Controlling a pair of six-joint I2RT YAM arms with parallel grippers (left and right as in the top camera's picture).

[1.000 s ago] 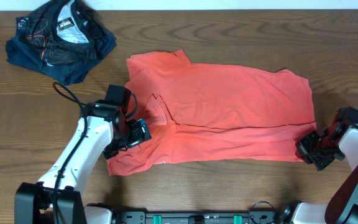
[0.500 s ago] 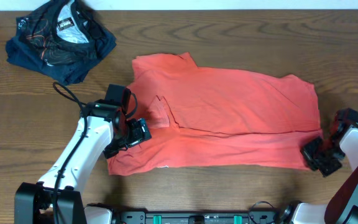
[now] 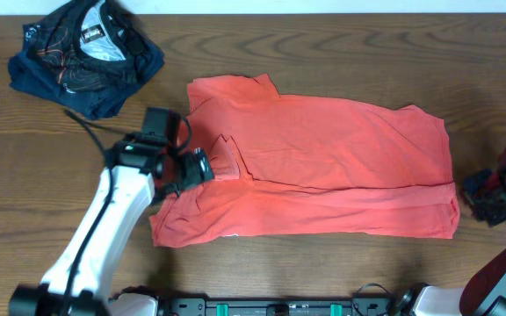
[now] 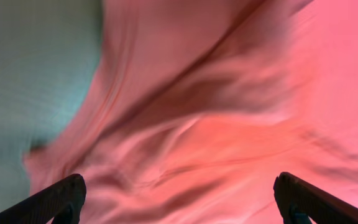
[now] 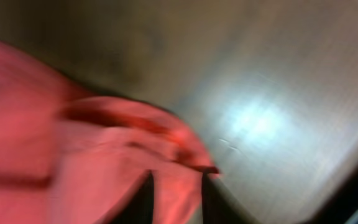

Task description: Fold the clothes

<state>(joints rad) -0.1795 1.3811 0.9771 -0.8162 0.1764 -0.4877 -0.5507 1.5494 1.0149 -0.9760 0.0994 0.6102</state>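
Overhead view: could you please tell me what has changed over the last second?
The right gripper tugged the right edge of the orange-red shirt outward, then withdrew rightward, clear of it. The left gripper rose a little over the shirt. The crumpled dark blue garment stayed put.

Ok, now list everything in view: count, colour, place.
shirt: one, orange-red, laid out across the middle of the table
crumpled garment: one, dark navy with a white patch, far left part of the table, apart from the shirt
table: one, brown wood, under everything
left gripper: one, black, open, over the shirt's left end
right gripper: one, black, over bare table just off the shirt's right edge; too blurred to tell whether it is open or shut
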